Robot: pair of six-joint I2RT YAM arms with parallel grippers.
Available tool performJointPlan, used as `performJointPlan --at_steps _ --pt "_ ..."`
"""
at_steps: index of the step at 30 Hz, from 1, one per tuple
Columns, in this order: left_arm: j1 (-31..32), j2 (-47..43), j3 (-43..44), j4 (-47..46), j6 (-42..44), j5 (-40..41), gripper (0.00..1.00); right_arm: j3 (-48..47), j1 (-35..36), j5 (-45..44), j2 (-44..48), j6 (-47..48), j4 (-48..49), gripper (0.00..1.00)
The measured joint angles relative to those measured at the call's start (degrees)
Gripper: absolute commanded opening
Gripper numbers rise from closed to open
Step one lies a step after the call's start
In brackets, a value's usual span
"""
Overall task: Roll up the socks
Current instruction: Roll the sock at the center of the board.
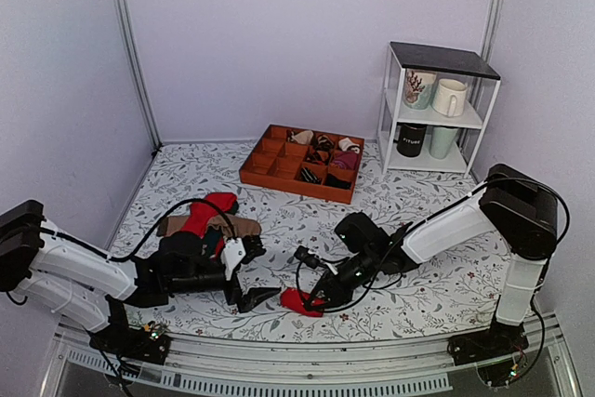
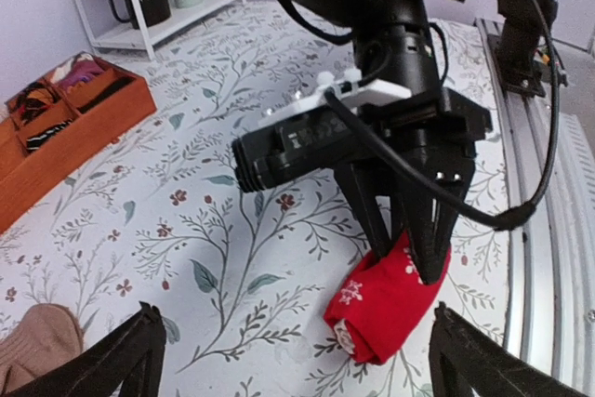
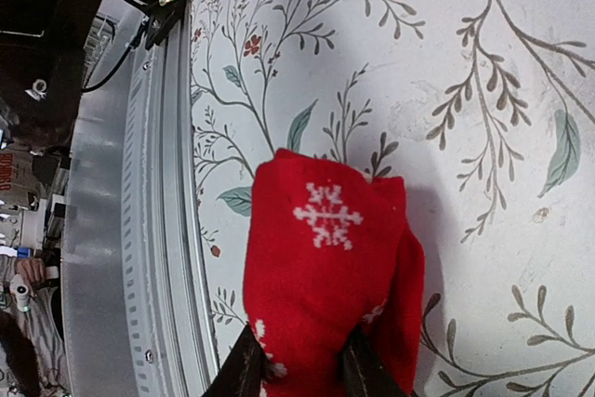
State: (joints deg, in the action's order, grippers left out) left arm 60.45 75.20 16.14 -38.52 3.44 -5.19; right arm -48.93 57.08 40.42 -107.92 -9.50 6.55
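Socks: a rolled red bundle (image 1: 296, 301) with white snowflakes, lower centre of the top view, on the floral table (image 1: 418, 202) near its front rail.
Right gripper (image 2: 406, 262): fingers clamped on the bundle from above.
Left gripper (image 1: 258, 297): fingers spread wide, holding nothing, just left of the bundle.
Sock heap (image 1: 209, 220): centre left, red and brown.

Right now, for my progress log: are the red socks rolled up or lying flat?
Rolled: the socks form a compact red bundle on the table, pinched by the right gripper.
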Motion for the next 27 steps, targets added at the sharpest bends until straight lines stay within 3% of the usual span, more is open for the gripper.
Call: performJointPlan --at_steps 6,14,20,27 --pt "0.00 0.61 -2.91 -5.16 0.50 4.79 0.97 -0.20 -0.26 0.98 -0.48 -1.86 0.17 0.24" --pt "-0.02 1.01 -2.73 -5.75 5.46 -8.11 0.74 -0.74 -0.59 2.10 -1.05 -2.12 -0.15 0.24" --pt "0.13 1.95 0.02 -1.14 9.97 -16.85 0.72 -1.53 -1.29 3.93 -1.92 -2.05 -0.94 0.24" --pt "1.60 8.00 3.30 2.25 14.16 -17.90 0.65 -2.14 -1.86 5.49 -2.62 -1.62 -1.60 0.24"
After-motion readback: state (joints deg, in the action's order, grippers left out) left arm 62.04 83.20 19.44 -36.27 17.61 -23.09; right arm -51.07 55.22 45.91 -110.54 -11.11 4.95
